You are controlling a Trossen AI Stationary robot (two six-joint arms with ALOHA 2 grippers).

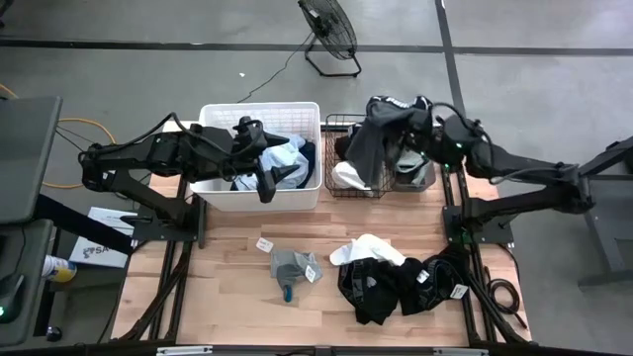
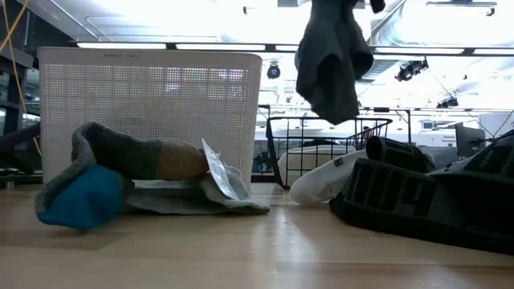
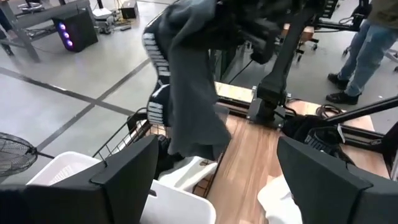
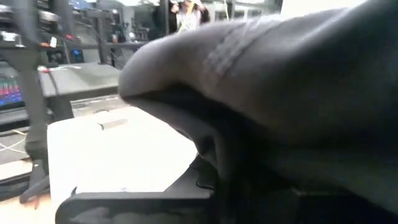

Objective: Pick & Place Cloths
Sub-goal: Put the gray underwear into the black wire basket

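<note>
A: Where is the right gripper (image 1: 415, 124)?

B: Above the black wire basket (image 1: 341, 124), its fingers clamped on a dark grey garment (image 1: 368, 148). The cloth hangs down from the grip over the basket; in the low view it dangles (image 2: 331, 60) clear of the basket's rim (image 2: 321, 122).

A: And the left gripper (image 1: 269, 178)?

B: Over the white plastic tub (image 1: 259, 200), jaws spread wide with nothing between them. Its 2 dark fingers (image 3: 124, 177) frame the wrist view, and past them you see the hanging garment (image 3: 189, 93) and the basket edge.

A: What's inside the tub?

B: Light blue cloth (image 1: 287, 156) and some darker fabric beside it.

A: In the basket?

B: A white piece (image 1: 348, 176) at the bottom, partly under the hanging garment.

A: What lies on the table (image 1: 227, 287)?

B: A grey rag with a blue end and a white tag (image 1: 294, 265), in front of the tub. To its right, a white cloth (image 1: 368, 249) touching a heap of black garments (image 1: 396, 287) with small white tags.

A: Anything beyond the table?

B: A floor fan (image 1: 329, 30), and a person's legs (image 3: 364, 50) in the left wrist view.
</note>
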